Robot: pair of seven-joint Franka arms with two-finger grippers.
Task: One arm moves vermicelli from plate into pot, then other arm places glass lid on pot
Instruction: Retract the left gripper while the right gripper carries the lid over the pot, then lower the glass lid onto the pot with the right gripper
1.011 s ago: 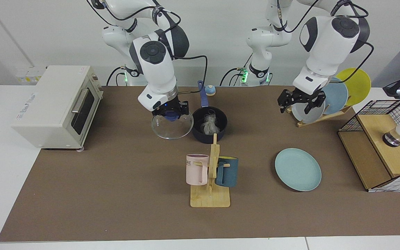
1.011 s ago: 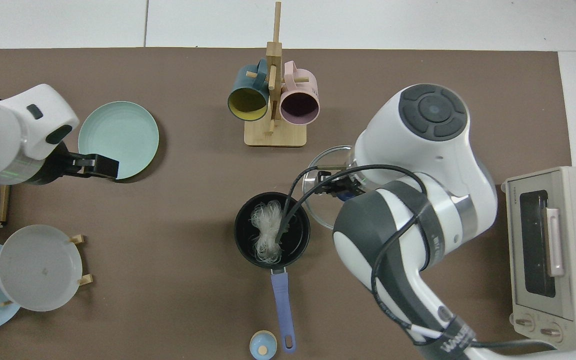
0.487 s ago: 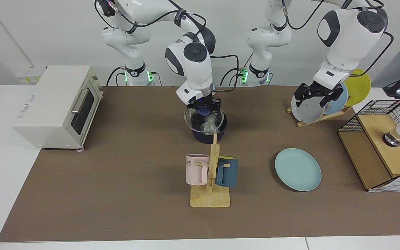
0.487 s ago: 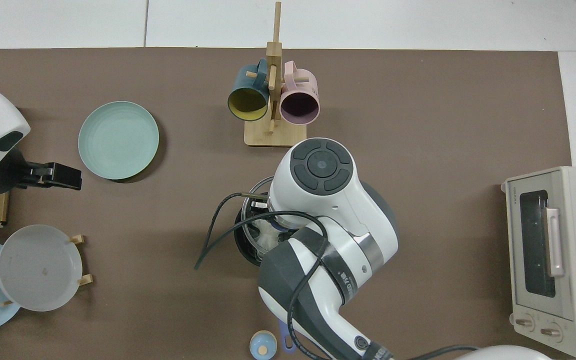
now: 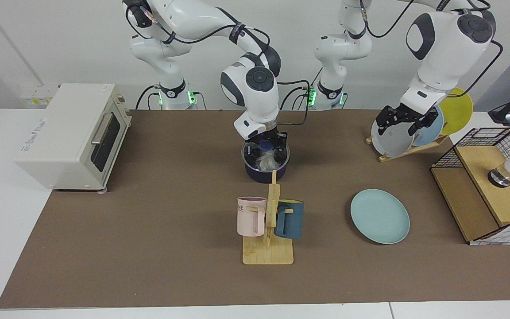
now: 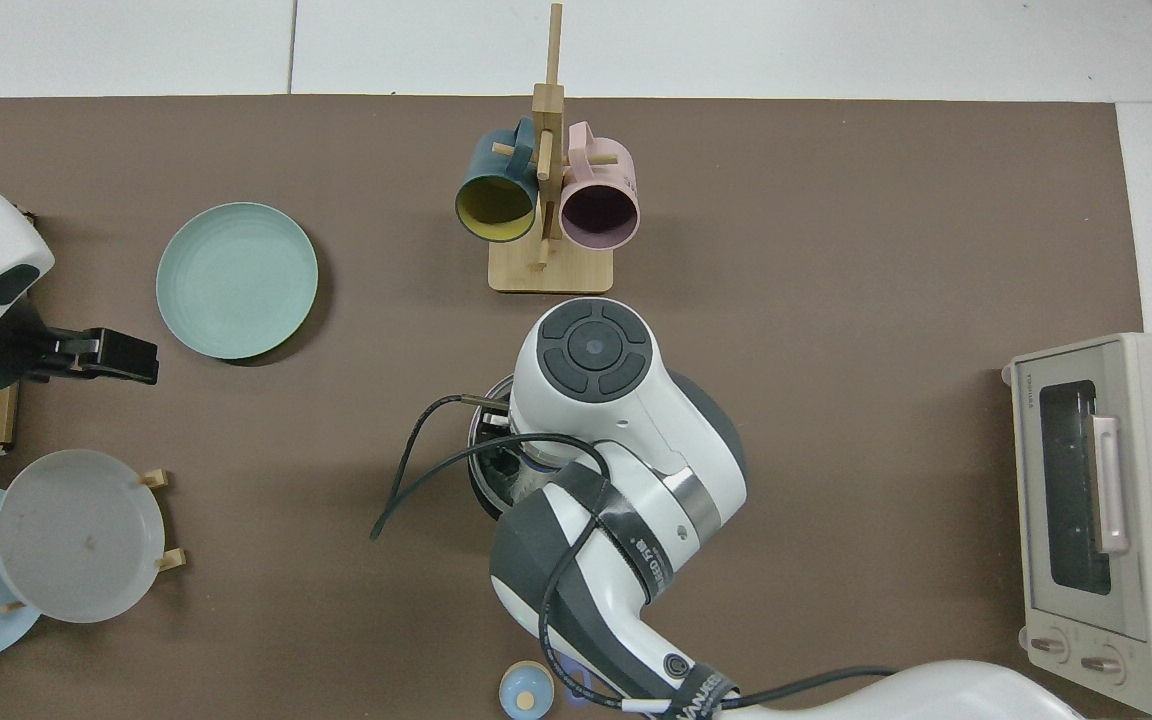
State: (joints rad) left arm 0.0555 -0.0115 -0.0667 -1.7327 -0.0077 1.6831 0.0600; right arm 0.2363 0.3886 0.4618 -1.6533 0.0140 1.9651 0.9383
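One pot (image 5: 265, 170), one glass lid (image 5: 265, 156) seated on it, one vermicelli (image 5: 264, 164) tangle inside under the glass, one empty plate (image 5: 380, 215) lying flat, three more in a rack; two arms. The right hand (image 5: 266, 144) pinches the lid's blue knob directly above the pot (its wrist hides most of the pot from above). The left hand (image 5: 404, 122) waits beyond the plate, fingers seemingly spread. A brown mat (image 5: 148, 248) covers the white tabletop (image 5: 2, 212), with bare mat between pot and plate.

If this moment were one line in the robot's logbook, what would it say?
right gripper: shut on glass lid, over pot | vermicelli: in pot | plate: bare | left gripper: open, waiting
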